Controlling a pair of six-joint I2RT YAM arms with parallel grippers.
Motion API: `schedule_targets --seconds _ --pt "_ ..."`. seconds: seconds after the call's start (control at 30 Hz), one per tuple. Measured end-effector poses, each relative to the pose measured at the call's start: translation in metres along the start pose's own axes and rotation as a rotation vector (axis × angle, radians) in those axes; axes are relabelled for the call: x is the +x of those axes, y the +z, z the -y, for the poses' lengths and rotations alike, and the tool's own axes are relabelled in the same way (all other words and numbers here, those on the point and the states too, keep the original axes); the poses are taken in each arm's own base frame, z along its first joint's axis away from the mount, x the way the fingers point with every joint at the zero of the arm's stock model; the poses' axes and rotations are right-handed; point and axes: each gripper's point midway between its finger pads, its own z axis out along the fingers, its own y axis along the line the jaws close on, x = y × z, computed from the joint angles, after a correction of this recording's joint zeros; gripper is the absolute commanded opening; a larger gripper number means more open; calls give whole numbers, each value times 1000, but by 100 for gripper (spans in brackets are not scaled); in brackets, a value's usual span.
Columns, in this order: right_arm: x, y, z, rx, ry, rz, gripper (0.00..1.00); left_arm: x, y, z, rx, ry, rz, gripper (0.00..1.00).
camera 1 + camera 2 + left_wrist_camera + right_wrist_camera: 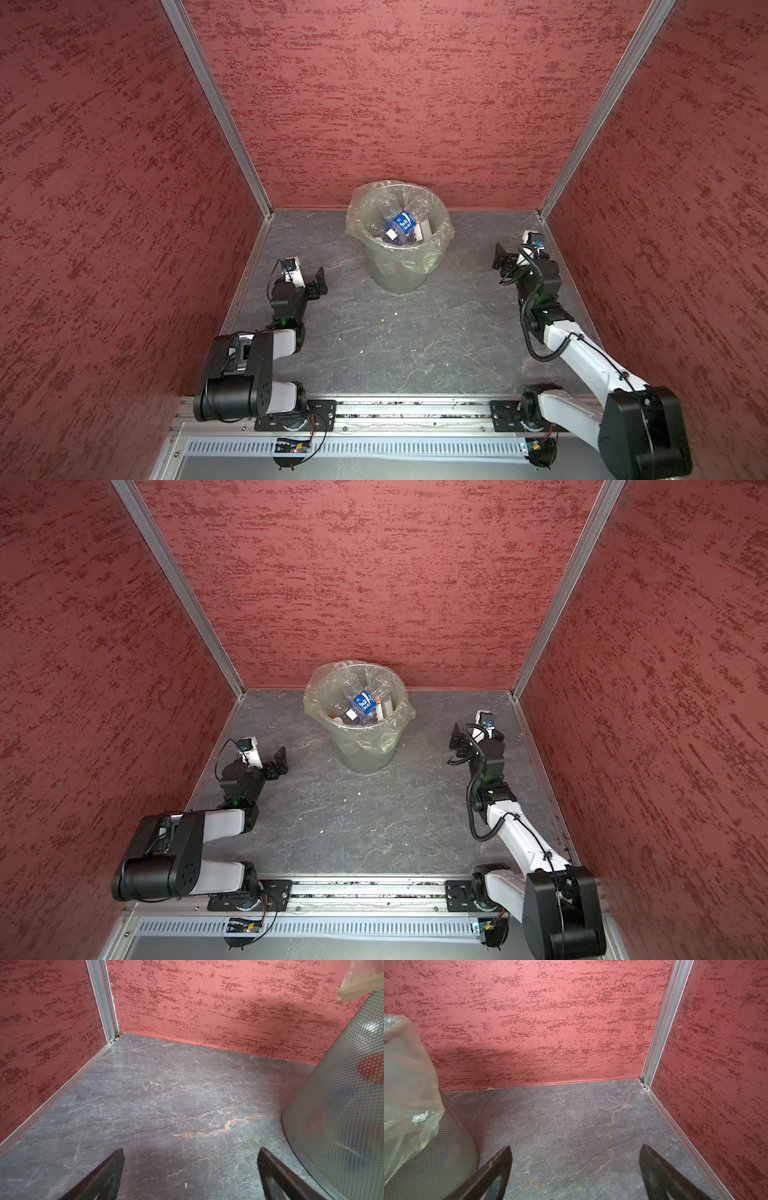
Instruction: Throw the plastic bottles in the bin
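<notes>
Left gripper [191, 1152]: jaws are standing wide apart, holding nothing, sitting low over the worktop [166, 1095] near its left edge. Right gripper [575, 1148]: jaws are likewise spreading wide, gripping nothing, near the right edge. The bin [399, 274] is standing between them toward the back edge, touching neither. The plastic bottles [401, 222] are lying heaped inside the bin.

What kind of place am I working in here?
Likely an enclosed robot test cell: red textured panels in aluminium framing, a mounting rail along the front, one lined bin of bottles.
</notes>
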Motion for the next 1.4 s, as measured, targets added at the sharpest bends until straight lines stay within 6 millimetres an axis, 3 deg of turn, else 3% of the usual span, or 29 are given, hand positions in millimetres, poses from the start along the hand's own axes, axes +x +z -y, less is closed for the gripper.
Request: schedule_targets --seconds 0.2,0.4,0.7,0.97,1.4 --pt "-1 -1 1 2 -4 16 96 1 4 13 86 19 5 99" --pt "6 -3 2 4 -8 27 97 16 18 19 130 24 -51 100" --pt "24 10 3 10 -31 10 98 7 26 19 131 35 -45 99" --pt "46 15 17 68 -60 -25 98 10 26 19 130 34 -54 99" --pt "101 13 33 134 -91 -86 98 9 26 19 127 34 -54 99"
